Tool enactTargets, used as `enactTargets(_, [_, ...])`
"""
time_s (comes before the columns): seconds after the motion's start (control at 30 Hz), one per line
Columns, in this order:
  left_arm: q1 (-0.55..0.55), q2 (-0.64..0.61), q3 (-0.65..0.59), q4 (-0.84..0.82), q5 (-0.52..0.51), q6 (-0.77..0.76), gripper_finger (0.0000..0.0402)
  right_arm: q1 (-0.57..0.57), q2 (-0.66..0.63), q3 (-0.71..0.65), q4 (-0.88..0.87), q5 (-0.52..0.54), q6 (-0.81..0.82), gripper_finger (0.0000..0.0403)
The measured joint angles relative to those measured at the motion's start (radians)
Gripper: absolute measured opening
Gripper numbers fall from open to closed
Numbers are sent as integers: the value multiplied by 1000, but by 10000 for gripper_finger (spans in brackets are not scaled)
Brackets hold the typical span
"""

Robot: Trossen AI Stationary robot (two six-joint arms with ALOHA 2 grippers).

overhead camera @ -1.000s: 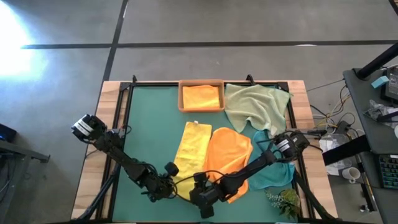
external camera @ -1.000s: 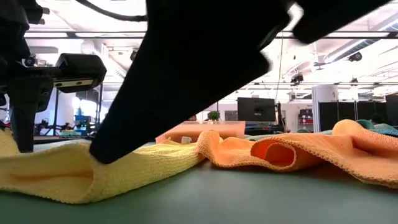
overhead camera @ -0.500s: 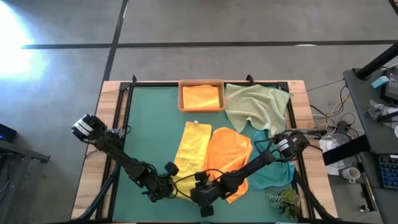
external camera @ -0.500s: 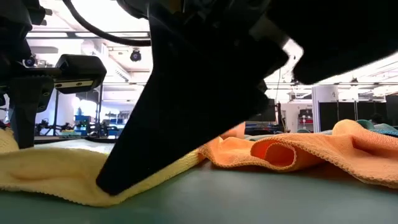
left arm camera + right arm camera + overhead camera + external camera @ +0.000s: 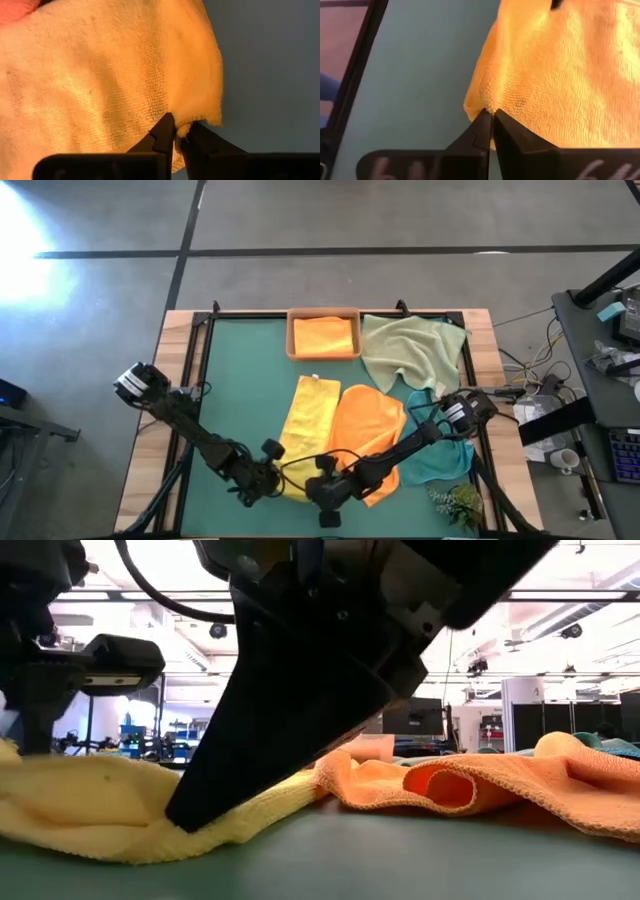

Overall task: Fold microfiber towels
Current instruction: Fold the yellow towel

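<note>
I have both arms down at the near edge of the surface point(image 5: 230, 380), working the yellow towel point(image 5: 310, 420), which lies lengthwise just beside the orange towel point(image 5: 372, 430) in the middle of the green mat. The left end effector point(image 5: 176, 139) is pressed together on one near corner of the yellow towel; a small nub of pile shows between its tips. The right end effector point(image 5: 491, 120) is pinching the other near corner, right where the hem turns.

The cloth looks light and limp — thick pile, no stiffness at all — so I judge it will sag and drag between the two grips rather than hold a line. Corners are the right place to take it; a pinch mid-edge would let the rest bunch. The pile should give good friction against the fingers, but only a sliver is caught on each side, so a quick pull could slip it out.

The overhead view gives me the layout: a second orange towel in the wooden tray point(image 5: 323, 356) at the far edge, the pale green towel point(image 5: 410, 350) crumpled beside it, the teal towel point(image 5: 440, 460) under the right arm. It hides the grips themselves — only the wrist views show those. The low view adds that the yellow edge is humped up off the mat.
</note>
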Motion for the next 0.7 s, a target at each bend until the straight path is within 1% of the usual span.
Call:
enactTargets(0.07, [0,-21,7,-20,16,-19,13,11,-1,8,-3,2,35,9])
enactTargets(0.17, [0,-60,17,-46,87,-26,13,28,-1,41,0,3,75,9])
enactTargets(0.23, [-1,-84,24,-63,110,-44,13,36,-2,69,-1,6,101,9])
enactTargets(0.37, [-2,-116,49,-167,123,-53,13,54,-2,125,-20,91,157,9])
enactTargets(0.57, [-1,-144,94,-265,129,-73,13,63,-2,219,-225,192,274,8])
enactTargets(0.7, [10,-172,104,-283,78,-73,13,63,-2,295,-410,246,330,8])
